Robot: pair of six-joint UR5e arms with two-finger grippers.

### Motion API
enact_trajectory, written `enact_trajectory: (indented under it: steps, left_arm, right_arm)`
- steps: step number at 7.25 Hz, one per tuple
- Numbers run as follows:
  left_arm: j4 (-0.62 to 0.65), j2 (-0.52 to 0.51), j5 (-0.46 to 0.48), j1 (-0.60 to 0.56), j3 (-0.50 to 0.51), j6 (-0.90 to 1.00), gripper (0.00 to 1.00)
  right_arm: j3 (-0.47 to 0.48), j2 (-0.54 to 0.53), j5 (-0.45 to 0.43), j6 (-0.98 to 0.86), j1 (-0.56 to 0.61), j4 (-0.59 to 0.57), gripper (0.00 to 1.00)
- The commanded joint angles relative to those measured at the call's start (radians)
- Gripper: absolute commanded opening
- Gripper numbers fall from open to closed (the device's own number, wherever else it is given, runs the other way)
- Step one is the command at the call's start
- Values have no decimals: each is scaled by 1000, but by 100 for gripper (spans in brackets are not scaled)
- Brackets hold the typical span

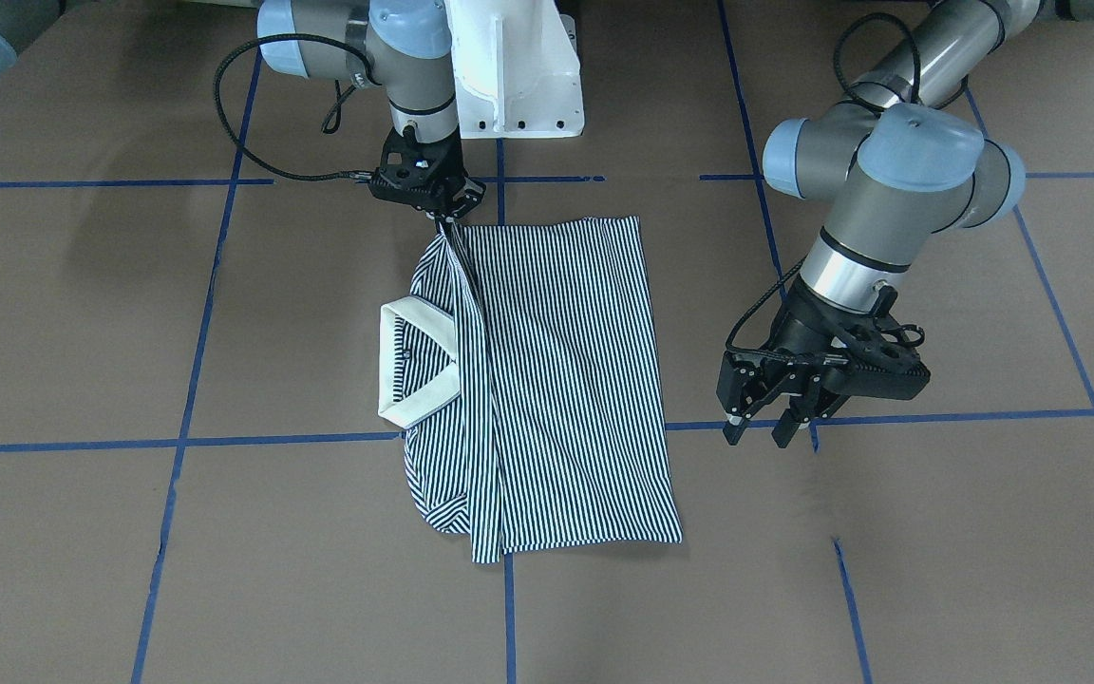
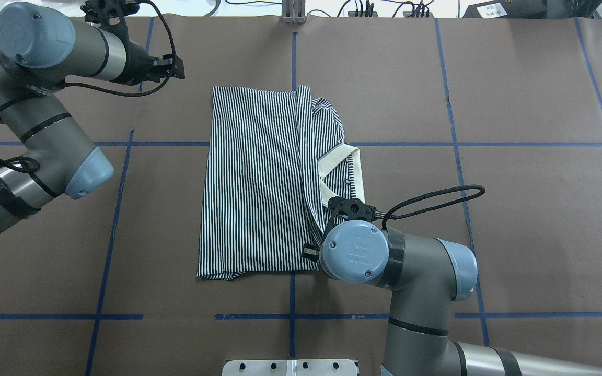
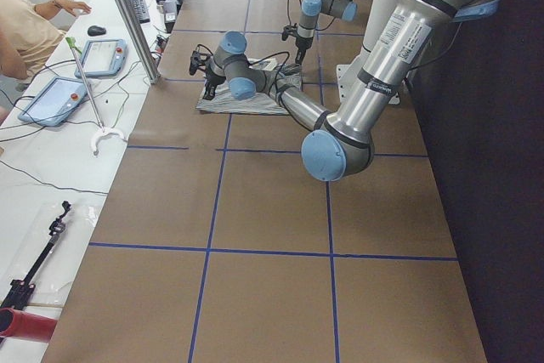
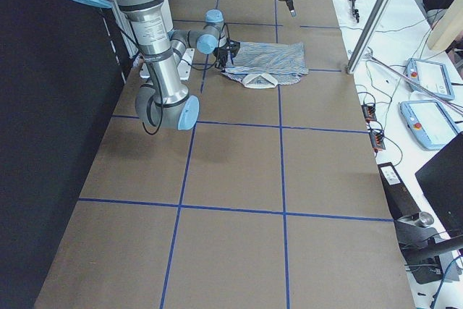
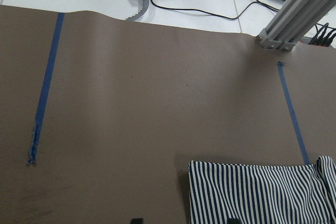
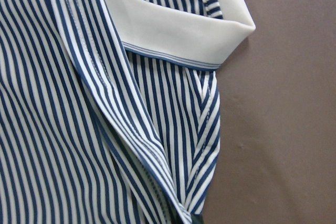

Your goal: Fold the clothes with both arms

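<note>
Pinching raised fold of polo shirt [image 1: 566, 380] in right gripper [image 1: 445, 217], tips clamping cloth, rest of shirt lying flat just beyond. Hovering left gripper [image 1: 758, 435] empty, jaws spread, near hem, not touching. Judging fold roughly midway: sides looking tucked in, collar [image 1: 414, 399] end sticking out, awaiting lengthwise fold.

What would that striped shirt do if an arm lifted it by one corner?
Probably flop: the shirt tents into a ridge where the right gripper pinches it. Likely light, since the thin fabric lies flat in layers. The collar looks stiffer, holding its shape.
</note>
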Motion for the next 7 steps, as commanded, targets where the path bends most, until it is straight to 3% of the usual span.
enact_trajectory:
  steps: [1,5,7]
  left_arm:
    - [0,-3,6,23,-15,-84,62]
    - [0,3,32,106,-65,-147,62]
    - [-1,15,32,154,-88,-147,62]
  right_arm:
    - [16,-2,9,0,6,-1,0]
    - [24,-15,4,-3,15,2,0]
    - [83,-60,6,-3,23,0,0]
